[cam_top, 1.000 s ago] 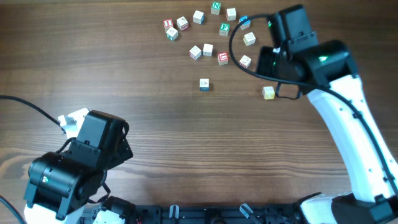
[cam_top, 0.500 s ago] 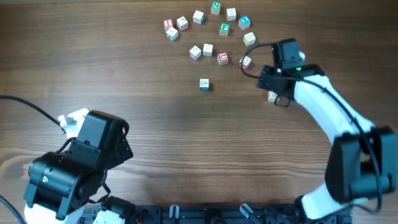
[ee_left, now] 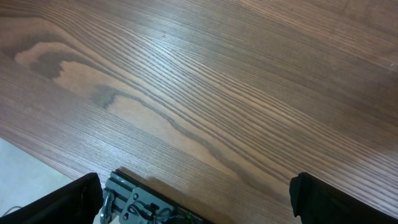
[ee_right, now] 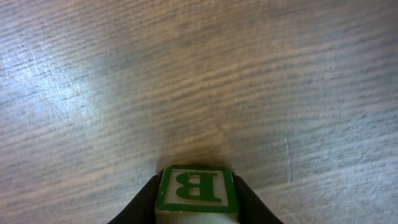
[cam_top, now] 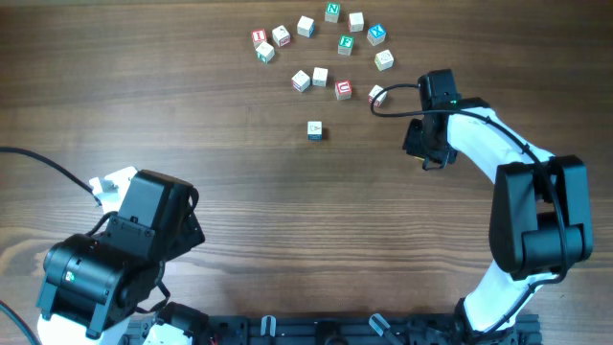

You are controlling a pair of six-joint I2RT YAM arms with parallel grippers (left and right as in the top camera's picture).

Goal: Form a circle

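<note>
The circle's pieces are small pale wooden letter cubes (cam_top: 320,76), lying in a loose arc at the table's far middle. One cube with a blue mark (cam_top: 314,129) sits alone nearer to me. In the right wrist view my right gripper (ee_right: 197,200) is shut on a cube with a green B (ee_right: 196,185), a finger pressed against each side, resting on the wood. From overhead that cube is hidden under the right gripper (cam_top: 424,146), right of the arc. My left gripper (ee_left: 196,199) is open over bare wood at the near left edge, holding nothing.
A red-lettered cube (cam_top: 377,95) lies just up and left of the right gripper, beside its looping black cable (cam_top: 393,91). The left arm's bulk (cam_top: 124,249) fills the near left corner. A black rail (cam_top: 316,331) runs along the front edge.
The right arm swung in and came down over the lone cube at the right. Its jaws closed onto that cube, which no longer shows from overhead. The left arm stayed still.
</note>
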